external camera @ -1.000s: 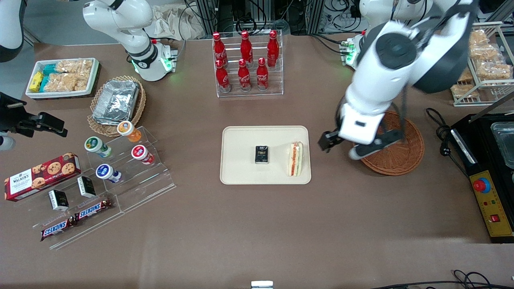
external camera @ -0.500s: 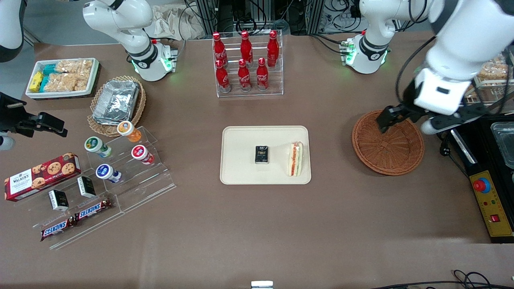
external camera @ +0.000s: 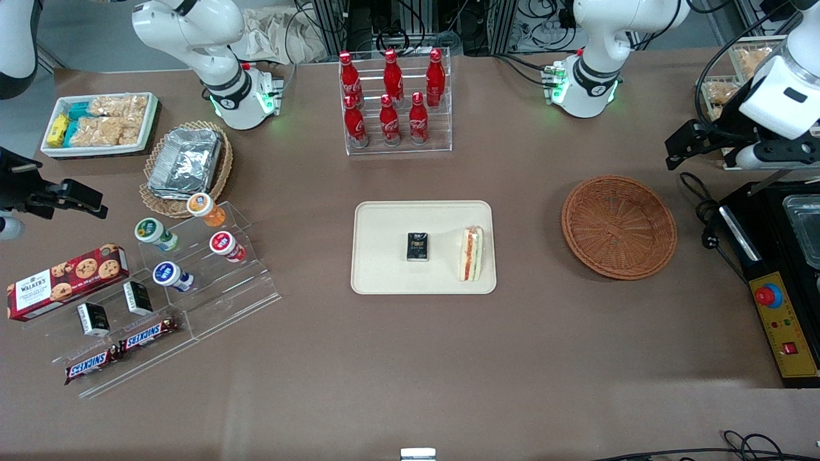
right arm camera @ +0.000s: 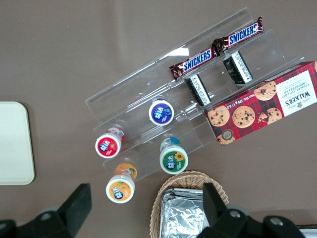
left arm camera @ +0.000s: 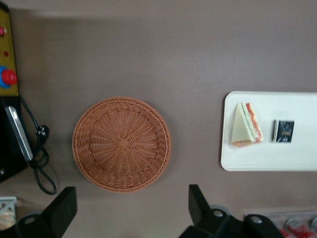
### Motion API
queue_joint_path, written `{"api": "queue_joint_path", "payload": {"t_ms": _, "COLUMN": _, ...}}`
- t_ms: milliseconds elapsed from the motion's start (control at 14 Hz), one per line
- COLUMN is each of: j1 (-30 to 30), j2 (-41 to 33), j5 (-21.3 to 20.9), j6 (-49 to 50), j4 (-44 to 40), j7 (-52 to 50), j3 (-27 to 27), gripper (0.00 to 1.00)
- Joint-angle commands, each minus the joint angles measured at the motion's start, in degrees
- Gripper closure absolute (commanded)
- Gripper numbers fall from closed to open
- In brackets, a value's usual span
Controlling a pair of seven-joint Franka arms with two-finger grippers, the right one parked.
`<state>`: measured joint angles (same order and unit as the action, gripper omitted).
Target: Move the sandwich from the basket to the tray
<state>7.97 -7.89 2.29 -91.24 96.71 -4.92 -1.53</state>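
Since one second ago the gripper (external camera: 679,144) has risen off the basket (external camera: 619,227) toward the working arm's end of the table; its fingers stand wide apart and hold nothing. On the tray (external camera: 384,275) I see a small black packet (external camera: 418,247), then the sandwich (external camera: 472,253) lying by the rim; the basket is empty. I judge the placing done, so I would only withdraw high and not pass above the tray.
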Motion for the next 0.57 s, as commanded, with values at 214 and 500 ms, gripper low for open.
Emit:
{"api": "queue_joint_path", "payload": {"t_ms": 214, "j1": 0.73, "j2": 0.68, "j5": -0.27, "j6": 2.82, "j4": -1.61, "j7": 2.73, "j3": -0.93, "gripper": 0.00}}
{"api": "queue_joint_path", "payload": {"t_ms": 500, "j1": 0.82, "j2": 0.68, "j5": -1.75, "j6": 2.91, "j4": -1.53, "j7": 2.64, "j3": -0.93, "gripper": 0.00}}
